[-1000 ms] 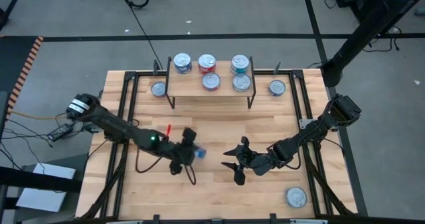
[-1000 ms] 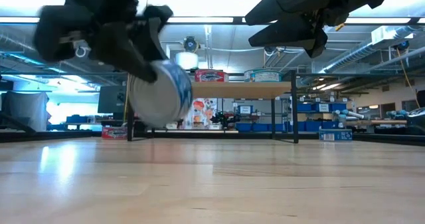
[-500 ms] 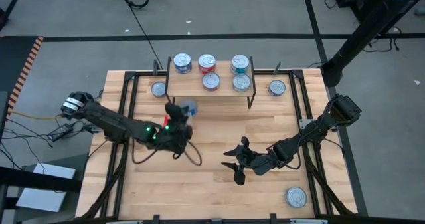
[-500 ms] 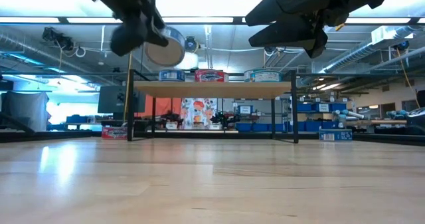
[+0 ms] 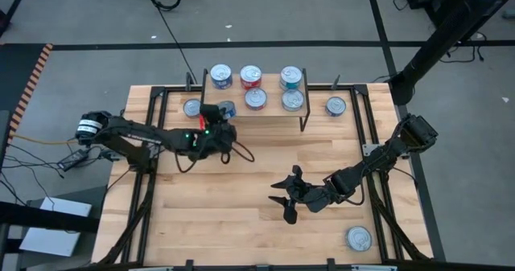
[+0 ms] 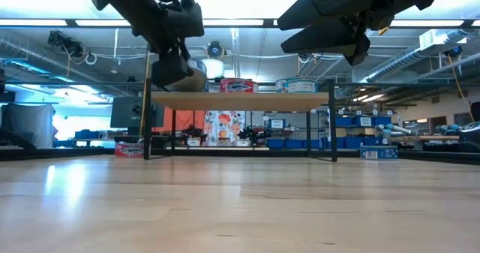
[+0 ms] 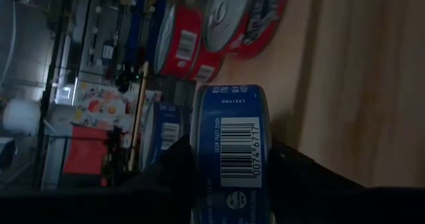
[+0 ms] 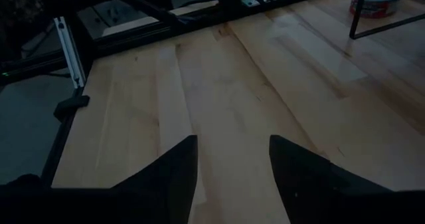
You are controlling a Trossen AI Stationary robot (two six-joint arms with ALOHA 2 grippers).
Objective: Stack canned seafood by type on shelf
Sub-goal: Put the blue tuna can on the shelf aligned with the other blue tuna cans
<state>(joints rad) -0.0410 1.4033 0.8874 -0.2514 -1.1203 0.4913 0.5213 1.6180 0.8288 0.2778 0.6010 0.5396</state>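
5 short round silver-topped tins (image 5: 254, 76) sat on light wood plank shelf (image 5: 278, 110); 3 left on worktop (image 5: 241, 223). Left claw (image 5: 222, 120) gripped blue-labelled tin (image 7: 229, 151) at shelf edge — right claw (image 5: 288, 200) open, idle.

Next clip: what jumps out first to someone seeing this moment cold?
The left gripper holds a blue-labelled tin at the left front edge of the shelf, which already carries five tins. The right gripper hangs open and empty over the middle of the table. A lone tin sits at the near right corner.
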